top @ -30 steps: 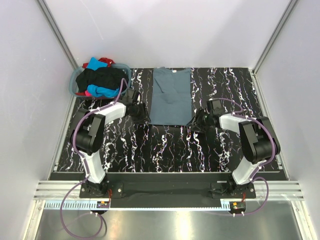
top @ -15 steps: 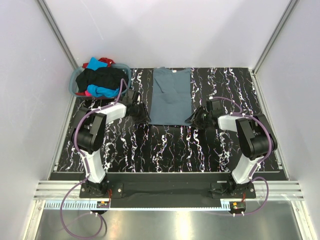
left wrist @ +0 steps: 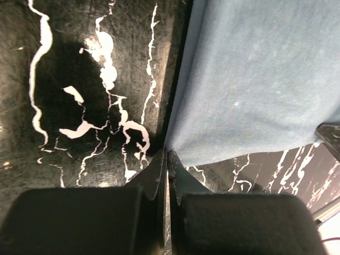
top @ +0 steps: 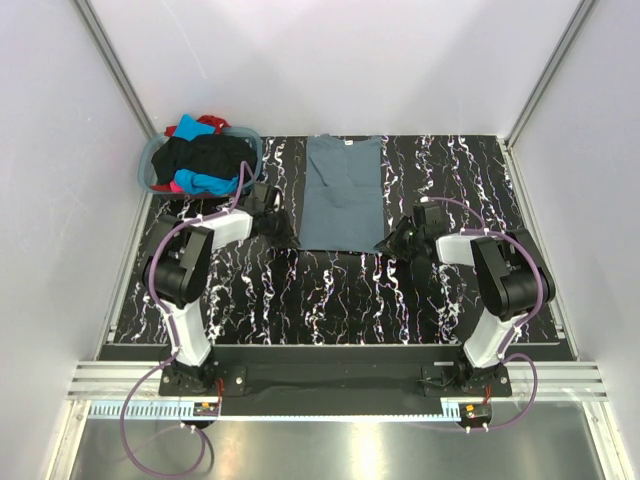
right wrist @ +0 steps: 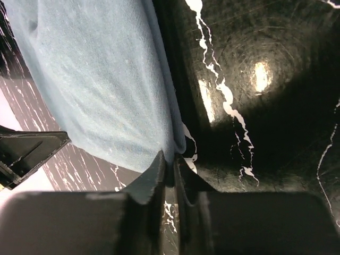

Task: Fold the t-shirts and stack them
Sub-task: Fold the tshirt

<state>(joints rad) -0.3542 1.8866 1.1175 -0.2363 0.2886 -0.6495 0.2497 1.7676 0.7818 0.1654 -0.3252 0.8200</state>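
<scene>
The slate blue-grey t-shirt lies flat as a long strip at mid-table, its neck label at the far end. My left gripper is at its near left corner. In the left wrist view the jaws are shut, with the fabric tapering into their very tips. My right gripper is at the near right corner. In the right wrist view it is shut on the folded edge of the shirt. More t-shirts fill the basket: black, turquoise and red.
The round grey-blue laundry basket stands at the far left corner of the black marbled table, close behind my left arm. White walls close in the table on three sides.
Both grippers have gone from open to shut on the shirt's near corners. The left one shifted slightly toward the corner. The shirt itself has not moved.
</scene>
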